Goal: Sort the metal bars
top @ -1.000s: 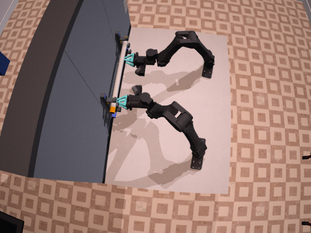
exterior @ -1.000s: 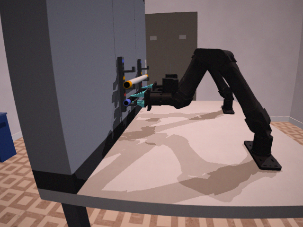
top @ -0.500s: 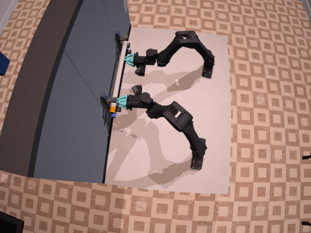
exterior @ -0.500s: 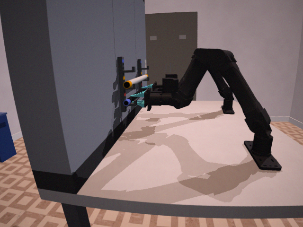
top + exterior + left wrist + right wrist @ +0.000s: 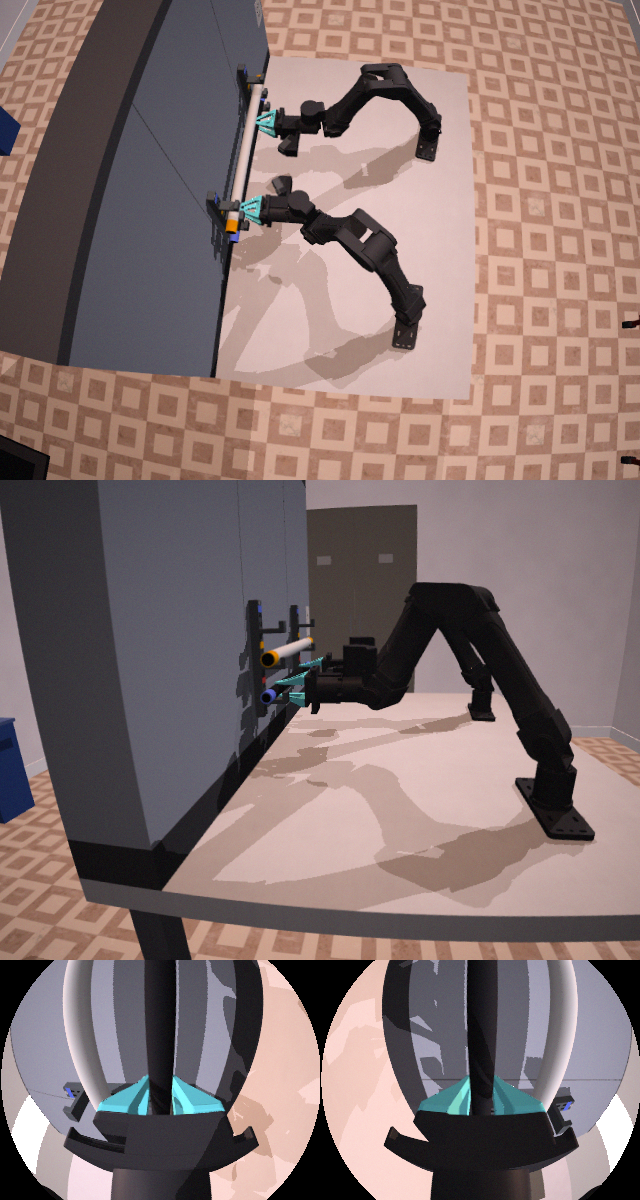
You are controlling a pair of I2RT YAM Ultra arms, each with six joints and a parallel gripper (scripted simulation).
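The dark bar with blue ends (image 5: 234, 237) (image 5: 267, 696) (image 5: 160, 1020) (image 5: 482, 1010) is at the lowest arms of the rack (image 5: 253, 627), under the red labels (image 5: 263, 679). My left gripper (image 5: 240, 207) (image 5: 160, 1078) is shut on it near the closer upright. My right gripper (image 5: 256, 122) (image 5: 481, 1079) is shut on it toward the far upright. The white bar with orange ends (image 5: 246, 149) (image 5: 292, 649) (image 5: 77, 1010) (image 5: 565, 1010) lies on the middle arms, by the orange labels (image 5: 262, 645). The top arms, under the blue labels (image 5: 259, 608), hold nothing. The dark bar's contact with its far rack arm is hidden.
The white bar lies just above both grippers. The wall panel (image 5: 155, 206) (image 5: 170, 660) stands close behind the rack. The hooked top rack arms (image 5: 271, 630) stick out above the white bar. The table top (image 5: 439, 361) (image 5: 310, 883) lies below both arms.
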